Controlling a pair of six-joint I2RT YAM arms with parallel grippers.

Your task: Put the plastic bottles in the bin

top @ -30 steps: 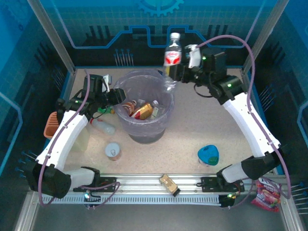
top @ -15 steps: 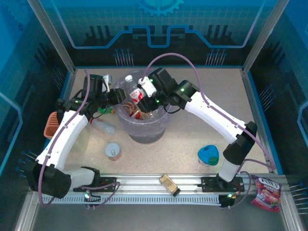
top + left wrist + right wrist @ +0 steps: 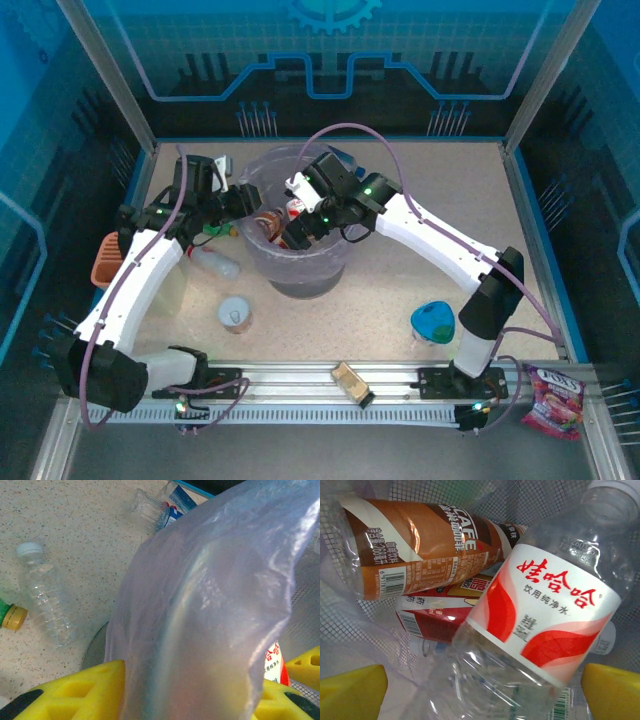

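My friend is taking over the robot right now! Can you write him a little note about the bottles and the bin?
Left gripper: fingers astride the rim of the bin; can't tell whether it is clamped.
Right gripper: open, inside the bin, around the red-label clear bottle.
Done: that bottle and a brown bottle lie in the bin.
Left: a clear bottle and a green bottle on the table left of the bin, and a blue-label bottle beyond it.
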